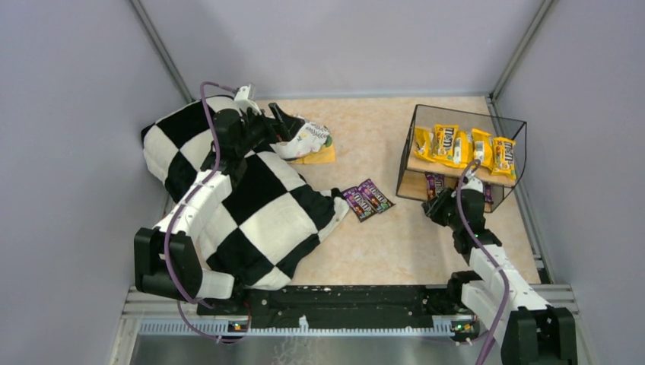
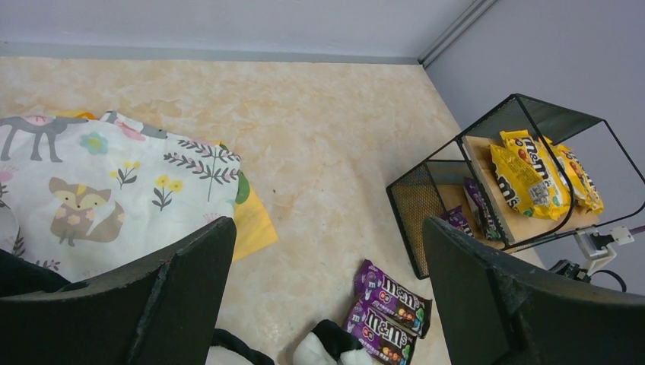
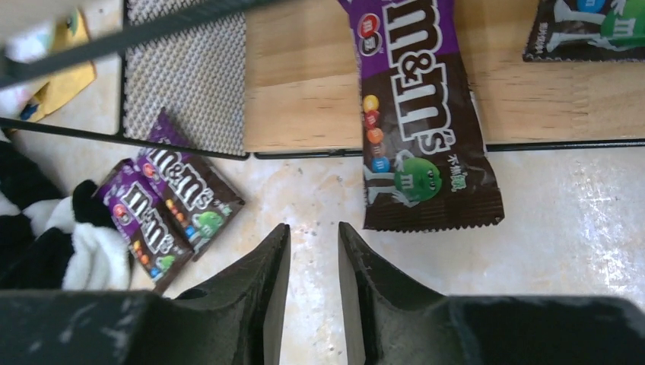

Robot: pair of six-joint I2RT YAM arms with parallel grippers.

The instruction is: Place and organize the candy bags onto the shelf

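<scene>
Right claw just in front of the shelf: matte black fingers, scuffed at the edges, parted by only a thin slit, gripping nothing. Straight ahead of the tips, a glossy brown-purple bag, flat and crimped at its end, lying half on the shelf's lower pale wooden board and half over the front edge onto the table. Farther right on that board, a second dark bag, mostly out of view. Fine black mesh on the shelf's left side, thin black wire round the rest. On the upper board, yellow bags in an overlapping row. Left of the shelf, on the mottled beige table, two more brown bags side by side, just beside a rumpled checkered cloth. Well left of the shelf, left claw spread wide and empty above a soft white animal-print bundle, with a flat yellow piece peeking from beneath it.
</scene>
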